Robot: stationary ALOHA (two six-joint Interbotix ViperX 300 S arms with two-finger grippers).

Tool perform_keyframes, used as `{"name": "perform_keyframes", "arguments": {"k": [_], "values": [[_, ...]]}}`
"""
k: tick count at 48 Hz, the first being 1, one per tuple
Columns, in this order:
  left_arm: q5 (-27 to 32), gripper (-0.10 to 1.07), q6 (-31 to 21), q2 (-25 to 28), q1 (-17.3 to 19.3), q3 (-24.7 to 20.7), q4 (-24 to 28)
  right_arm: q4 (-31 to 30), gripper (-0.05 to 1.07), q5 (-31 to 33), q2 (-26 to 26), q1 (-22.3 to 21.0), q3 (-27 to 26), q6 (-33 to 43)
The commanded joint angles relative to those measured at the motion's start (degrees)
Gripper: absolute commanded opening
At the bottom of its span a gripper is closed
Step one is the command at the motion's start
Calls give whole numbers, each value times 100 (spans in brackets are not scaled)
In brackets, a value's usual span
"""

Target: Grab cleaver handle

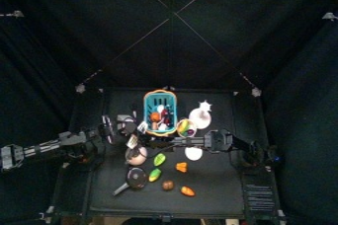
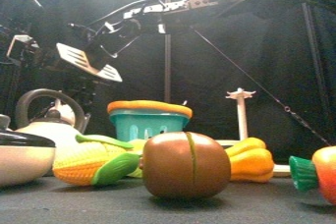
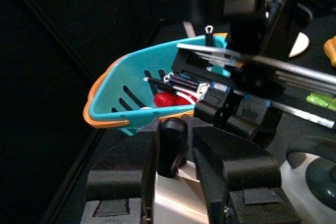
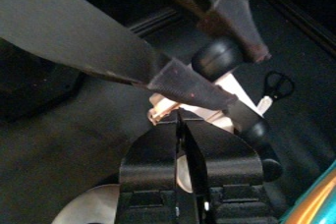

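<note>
The slotted pale plates in the air over the table's left side are gripper fingers. My right arm reaches across from the upper right. In the right wrist view the jaws [image 4: 184, 130] are nearly shut, and my left gripper's dark fingers show beyond them. My left gripper [image 3: 195, 159] is raised at the left with its jaws apart and most likely a thing between them. It looks at the right gripper [image 3: 217, 95].
A teal basket with an orange rim [image 2: 148, 120] stands mid-table and also shows in the left wrist view [image 3: 125, 95] and the top view [image 1: 160, 106]. At the front lie corn [image 2: 98, 159], a brown round toy [image 2: 187, 164], a yellow vegetable [image 2: 250, 159] and a kettle [image 2: 46, 120], and a white stand [image 2: 241, 110] is farther back on the right.
</note>
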Motion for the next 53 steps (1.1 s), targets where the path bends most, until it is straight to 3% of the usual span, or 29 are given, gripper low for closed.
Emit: {"name": "perform_keyframes", "arguments": {"k": [1,14,44,53], "values": [[-35,65,-18,18,0,-158,9,-123,12,-35,-457,44,-70,0],[-62,65,-18,-44,18,-202,53,-360,12,26,-817,176,158,0],[-70,65,-18,-185,-18,-536,185,-589,12,88,-2364,202,2065,105],[-70,65,-26,-185,-70,-642,202,-571,12,88,-2566,211,2399,114]]}}
